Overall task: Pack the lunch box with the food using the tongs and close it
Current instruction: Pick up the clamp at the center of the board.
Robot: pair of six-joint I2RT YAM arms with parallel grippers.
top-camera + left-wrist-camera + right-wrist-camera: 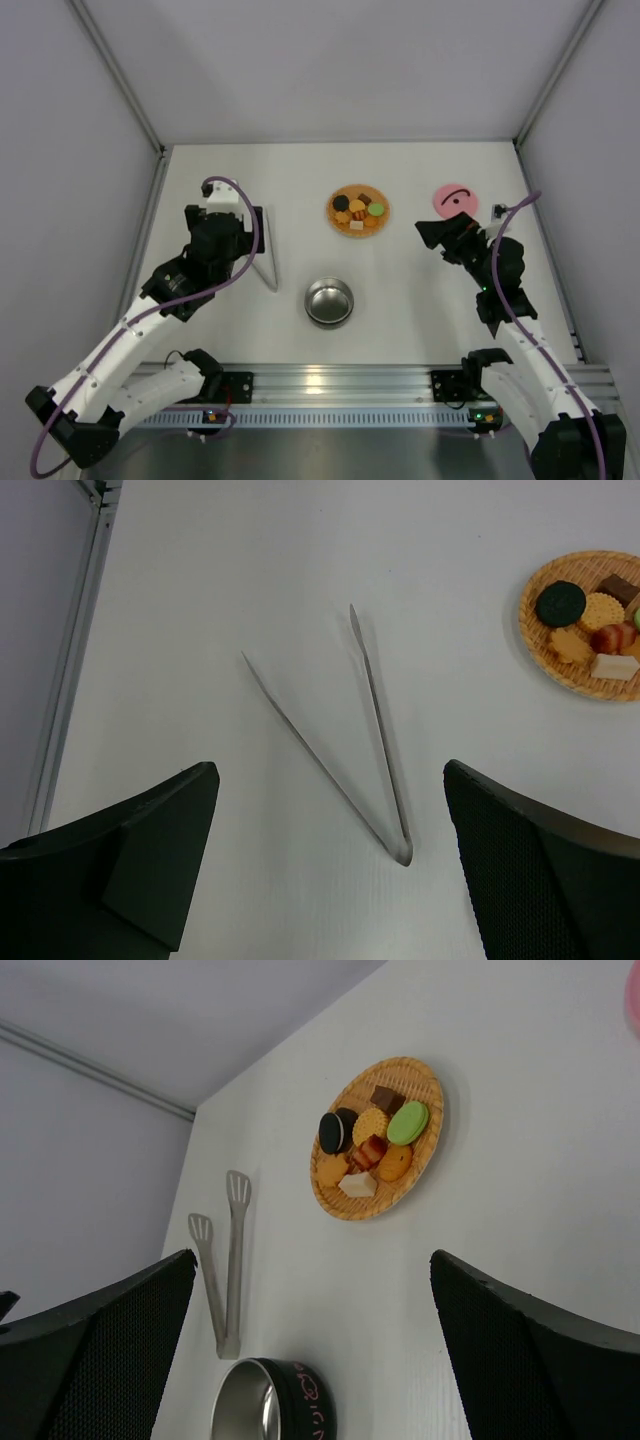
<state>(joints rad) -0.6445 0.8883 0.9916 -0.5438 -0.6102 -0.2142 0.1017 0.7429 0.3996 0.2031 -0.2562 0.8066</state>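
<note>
- Top external: white, smooth, matte tabletop, boxed in by pale grey wall panels. A ribbed aluminium rail runs along the near edge and carries both arm bases.
- Left pincer: spread wide and holding nothing. Its black fingers are blocky, one with a mesh-textured pad. It hangs over the tongs, which show between the fingers and apart from them.
- Right pincer: also wide apart and empty, with black mesh-textured pads. It sits on the right side just near the lid and looks across at the plate and bowl.
- Woven plate: flat, round, orange-brown basket weave, centre-far on the tabletop.
- Lunch box: round, shiny steel bowl, open, sitting near of the plate at centre. The right wrist view shows a dark outer wall with pink markings.
- Lid: flat pink disc with a thin black curved handle. It lies far right, well apart from the bowl.
- Tongs: slim silver-grey metal, two long arms in a V with flat slotted tips. They lie flat, left of the bowl.
- Food: small pieces clustered on the plate, including a black round, a green round, a yellow biscuit, a brown block, orange pieces and a pale wedge.
</note>
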